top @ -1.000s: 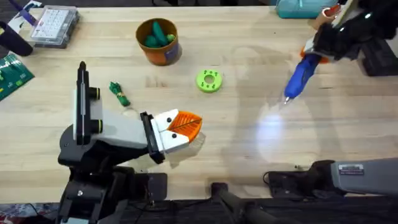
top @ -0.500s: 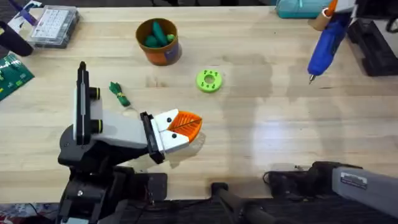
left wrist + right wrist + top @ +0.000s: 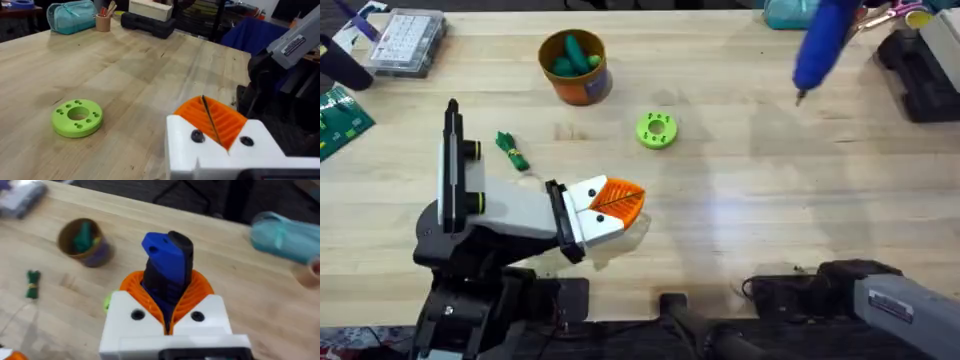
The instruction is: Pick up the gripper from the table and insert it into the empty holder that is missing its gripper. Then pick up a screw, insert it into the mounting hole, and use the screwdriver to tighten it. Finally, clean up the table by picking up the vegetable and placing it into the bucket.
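The orange ribbed gripper (image 3: 617,200) sits seated in the white boxy holder (image 3: 515,210) at my left arm's end, low on the left of the table (image 3: 740,200). Two dark screw heads (image 3: 196,135) show in its white base. My left gripper (image 3: 205,102) is shut, with its pads together and nothing between them. My right gripper (image 3: 167,290) is shut on the blue screwdriver (image 3: 820,40), which hangs tip-down above the table's far right. The dark-green vegetable (image 3: 511,150) lies left of centre. The orange bucket (image 3: 574,66), with smooth green pieces inside, stands behind it.
A lime-green disc (image 3: 656,130) lies mid-table. A clear parts box (image 3: 408,40) and a green board (image 3: 340,120) are at the far left. A teal pouch (image 3: 790,12) and black blocks (image 3: 920,70) line the far right.
My right gripper has lifted the screwdriver off the right middle of the table and carried it up toward the far edge. The left arm has stayed still.
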